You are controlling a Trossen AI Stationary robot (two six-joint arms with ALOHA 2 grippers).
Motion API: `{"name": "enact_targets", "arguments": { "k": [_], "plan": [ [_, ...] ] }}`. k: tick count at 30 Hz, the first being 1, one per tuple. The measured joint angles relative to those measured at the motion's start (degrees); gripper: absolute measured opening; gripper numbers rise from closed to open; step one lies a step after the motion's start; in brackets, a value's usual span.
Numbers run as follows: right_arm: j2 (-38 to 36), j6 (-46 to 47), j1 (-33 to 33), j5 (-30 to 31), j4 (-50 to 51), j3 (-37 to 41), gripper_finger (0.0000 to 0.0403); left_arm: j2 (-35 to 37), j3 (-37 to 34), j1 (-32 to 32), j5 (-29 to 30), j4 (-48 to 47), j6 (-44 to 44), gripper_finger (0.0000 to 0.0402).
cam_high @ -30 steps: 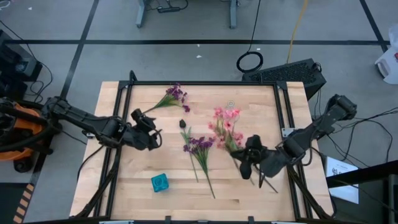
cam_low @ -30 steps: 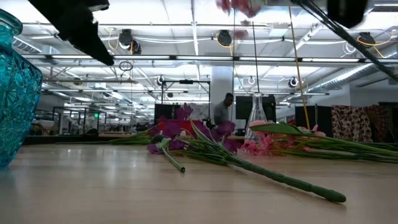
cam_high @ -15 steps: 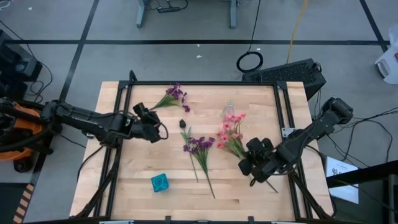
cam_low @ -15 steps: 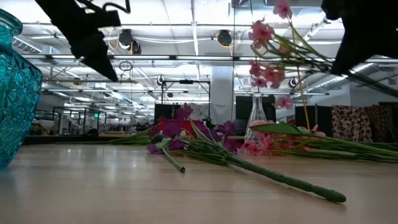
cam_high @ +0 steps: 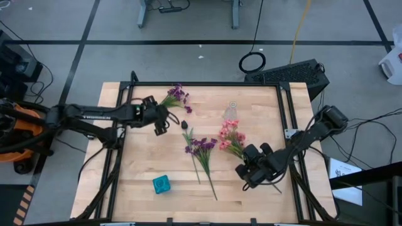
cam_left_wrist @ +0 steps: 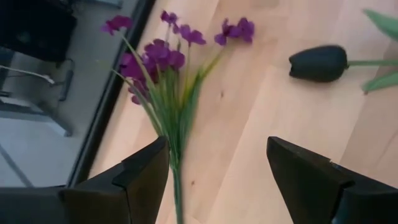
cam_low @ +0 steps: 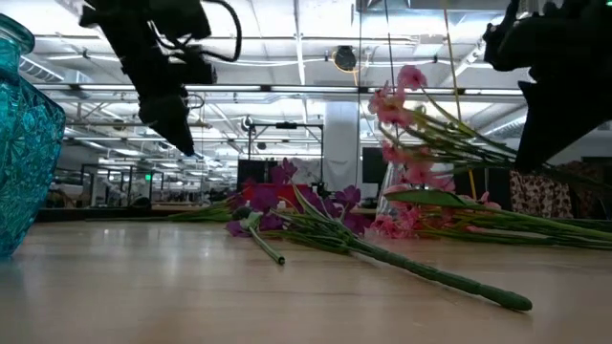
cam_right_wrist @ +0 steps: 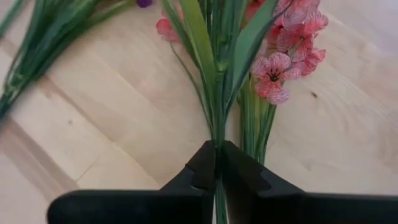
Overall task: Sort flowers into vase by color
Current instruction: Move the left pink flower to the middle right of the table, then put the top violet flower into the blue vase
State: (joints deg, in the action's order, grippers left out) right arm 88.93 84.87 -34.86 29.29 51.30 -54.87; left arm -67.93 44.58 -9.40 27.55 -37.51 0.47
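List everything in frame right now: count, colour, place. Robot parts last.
pink flower sprays: 2, pink blossoms on green stems, right of table centre, one with its stem pinched by the right gripper, blossoms lifted off the table in the low view, the other lying on the table
purple spray, far: 1, purple, far edge of table, just ahead of the left gripper
purple spray, centre: 1, purple, lying flat at table centre
dark bud: 1, near black, between the two purple sprays
clear glass vase: 1, clear, far right of centre
teal vase: 1, teal, near edge, left of centre
table: 1, light wood
left gripper: open, over the far purple spray's stem
right gripper: shut on one pink spray's stem
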Motion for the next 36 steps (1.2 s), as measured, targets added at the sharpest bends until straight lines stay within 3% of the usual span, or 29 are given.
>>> {"name": "enact_targets", "arguments": {
  "k": [6,15,24,36],
  "plan": [
    [0.06,1.43,0.79,0.56,0.1,0.07,0.0043,-4.36,0.0,-7.36,-6.12,0.19,5.01,0.0271],
    [0.04,3.55,0.59,0.57,0.1,0.07,0.01,-11.9,0.0,-16.55,-8.5,1.9,7.51,0.0271],
    [-1.87,3.51,-0.69,-1.15,0.99,0.07,0.0159,-16.9,0.0,-26.47,-17.28,10.32,17.39,0.0271],
    [-5.87,2.88,-2.07,-0.4,0.23,0.07,0.019,-24.85,0.18,-32.27,-22.06,15.79,24.48,0.0271]
  ]
}}
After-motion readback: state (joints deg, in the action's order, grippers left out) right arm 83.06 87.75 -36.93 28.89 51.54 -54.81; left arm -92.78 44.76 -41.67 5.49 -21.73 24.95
